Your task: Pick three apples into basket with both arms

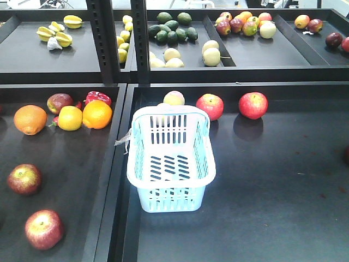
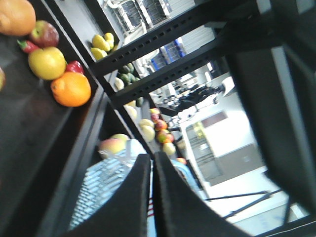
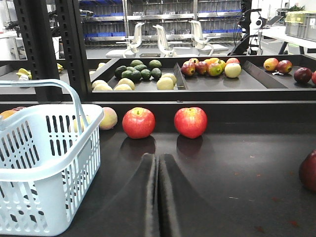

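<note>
Front view: the light blue slotted plastic basket [image 1: 172,158] sits empty on the black table [image 1: 272,191], with round red apples [image 1: 210,106] just behind it. Left wrist view: the left tool [image 2: 152,197] is closed and empty. Right wrist view: the right tool [image 3: 158,197] is closed and empty, and if it approaches unopened it could knock an apple rolling.

Expect bright, even overhead light in all views. In the right wrist view, the red apple [image 3: 138,123] ahead and slightly left of the right claw [image 3: 158,158] is sharp and casts a soft reflection on the dark, glossy tabletop [image 3: 237,168]. The claw itself sits close to the lens and looks slightly soft. In the left wrist view, note the general blur and the tilted frame. The white area beyond and right of the left claw [image 2: 152,157] is overexposed. In the front view, the basket [image 1: 170,197] looks washed out, and short, soft shadows lie under the fruit.
</note>
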`<state>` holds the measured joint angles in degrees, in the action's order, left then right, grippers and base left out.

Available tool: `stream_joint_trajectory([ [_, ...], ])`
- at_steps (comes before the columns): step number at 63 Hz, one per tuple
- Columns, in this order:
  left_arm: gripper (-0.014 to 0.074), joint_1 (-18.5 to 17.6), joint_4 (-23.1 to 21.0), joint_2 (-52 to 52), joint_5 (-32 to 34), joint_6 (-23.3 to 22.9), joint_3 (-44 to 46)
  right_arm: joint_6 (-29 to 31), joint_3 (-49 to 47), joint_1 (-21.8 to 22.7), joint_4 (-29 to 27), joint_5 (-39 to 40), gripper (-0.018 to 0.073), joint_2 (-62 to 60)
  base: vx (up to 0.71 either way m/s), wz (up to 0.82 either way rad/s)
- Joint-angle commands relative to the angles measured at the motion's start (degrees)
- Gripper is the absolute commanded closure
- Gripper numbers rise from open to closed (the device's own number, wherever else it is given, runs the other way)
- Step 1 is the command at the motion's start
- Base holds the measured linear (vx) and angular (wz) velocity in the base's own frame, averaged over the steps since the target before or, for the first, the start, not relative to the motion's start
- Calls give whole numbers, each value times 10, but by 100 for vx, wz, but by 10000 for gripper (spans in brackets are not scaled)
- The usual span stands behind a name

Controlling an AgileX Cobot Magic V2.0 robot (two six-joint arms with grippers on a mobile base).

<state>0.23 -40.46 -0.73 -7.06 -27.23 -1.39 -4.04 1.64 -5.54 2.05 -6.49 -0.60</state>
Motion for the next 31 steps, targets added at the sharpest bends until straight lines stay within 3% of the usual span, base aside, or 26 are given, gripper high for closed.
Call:
stream_joint_trajectory([
  [1, 603, -3, -77, -9, 47, -9, -8, 5, 8, 3, 6, 40, 561, -6, 0, 0],
  [8, 603, -3, -201, -9, 63, -9, 3, 5, 8, 3, 6, 40, 561, -6, 0, 0],
  [11, 603, -3, -224, -9, 62, 6, 20, 5, 8, 3, 6, 40, 561, -6, 0, 0],
  [16, 603, -3, -224, -9, 54, 59, 64, 5, 8, 3, 6, 40, 561, -6, 0, 0],
  [20, 603, -3, -215, -7, 45, 130, 114, 5, 8, 3, 6, 40, 561, -6, 0, 0],
  [27, 603, -3, -205, 15, 19, 305, 217, 5, 8, 3, 6, 40, 561, -6, 0, 0],
  [31, 603, -3, -206, 41, -2, 373, 264, 5, 8, 3, 6, 40, 561, -6, 0, -1],
])
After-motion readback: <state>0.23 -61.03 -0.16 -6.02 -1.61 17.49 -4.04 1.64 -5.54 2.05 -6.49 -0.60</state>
